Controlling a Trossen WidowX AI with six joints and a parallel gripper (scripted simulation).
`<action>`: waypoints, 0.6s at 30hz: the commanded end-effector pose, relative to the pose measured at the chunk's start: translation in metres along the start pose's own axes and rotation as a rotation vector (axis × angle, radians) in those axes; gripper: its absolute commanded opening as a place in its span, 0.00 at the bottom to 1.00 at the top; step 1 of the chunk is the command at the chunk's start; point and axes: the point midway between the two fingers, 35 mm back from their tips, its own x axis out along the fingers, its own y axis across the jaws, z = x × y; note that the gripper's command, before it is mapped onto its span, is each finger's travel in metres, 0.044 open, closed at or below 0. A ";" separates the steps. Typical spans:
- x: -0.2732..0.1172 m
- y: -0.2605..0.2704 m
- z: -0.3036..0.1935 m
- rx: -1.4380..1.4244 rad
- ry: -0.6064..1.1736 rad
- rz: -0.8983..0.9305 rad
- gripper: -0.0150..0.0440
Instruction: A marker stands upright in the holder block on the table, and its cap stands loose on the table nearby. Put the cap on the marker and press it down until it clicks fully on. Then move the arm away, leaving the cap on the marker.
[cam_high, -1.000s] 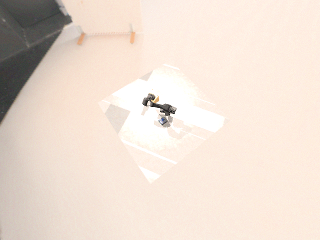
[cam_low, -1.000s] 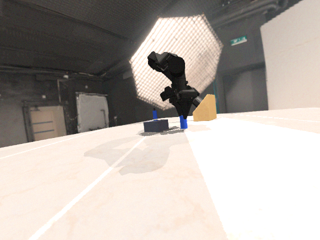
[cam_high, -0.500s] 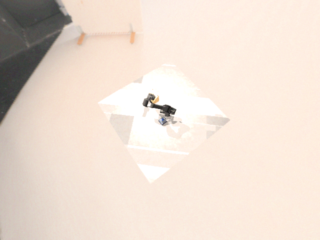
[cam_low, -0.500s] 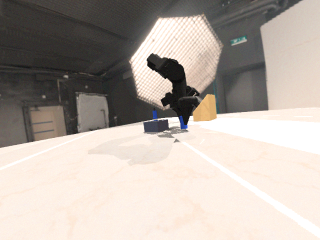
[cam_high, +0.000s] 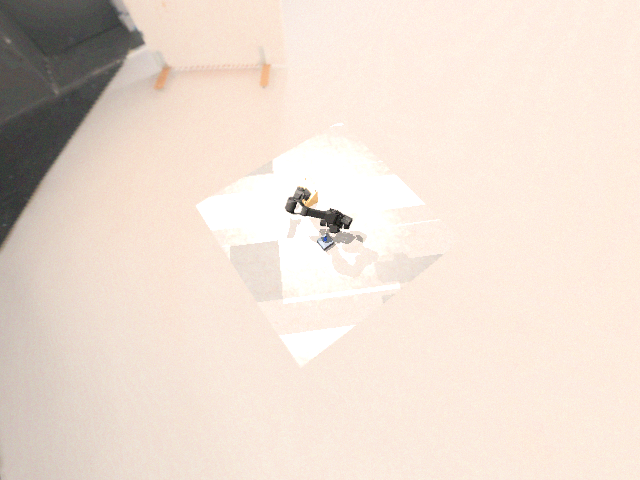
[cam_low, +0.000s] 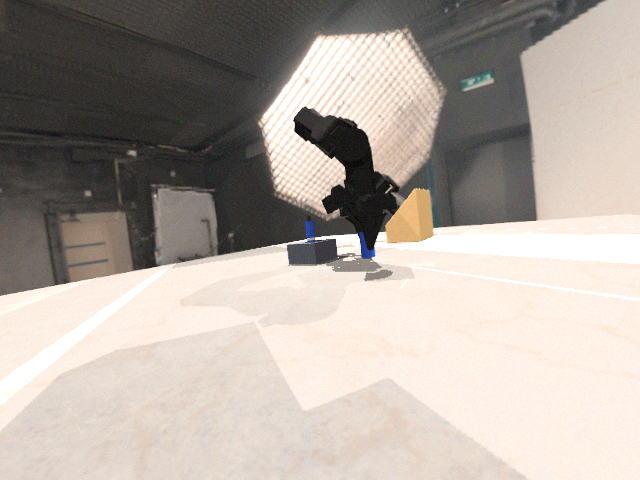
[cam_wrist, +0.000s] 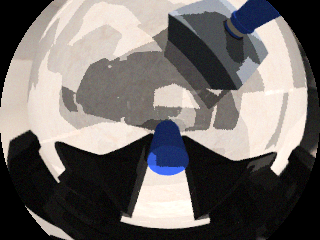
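Observation:
The blue cap (cam_low: 367, 253) (cam_wrist: 167, 160) stands roughly upright, low at the table top; whether its base touches the table is hard to tell. My gripper (cam_low: 370, 244) (cam_wrist: 167, 138) points down and is shut on the cap, one black finger on each side. The dark holder block (cam_high: 325, 244) (cam_low: 303, 254) (cam_wrist: 197, 47) stands left of the cap in the exterior view and at the upper right in the wrist view. The blue marker (cam_low: 309, 230) (cam_wrist: 254, 15) stands upright in it, with a dark tip on top. In the top view the arm hides the cap.
A yellow wedge-shaped block (cam_high: 311, 198) (cam_low: 409, 222) stands beside the arm, right of the gripper in the exterior view. The pale table (cam_high: 301, 351) (cam_low: 439, 413) carries patchy shadows. The holder block and upright marker are close to the gripper.

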 end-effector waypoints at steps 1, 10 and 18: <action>-0.007 0.005 -0.001 -0.009 -0.011 0.029 0.25; -0.025 0.005 0.000 -0.007 -0.005 0.019 0.25; -0.045 0.003 0.000 -0.004 0.000 0.006 0.25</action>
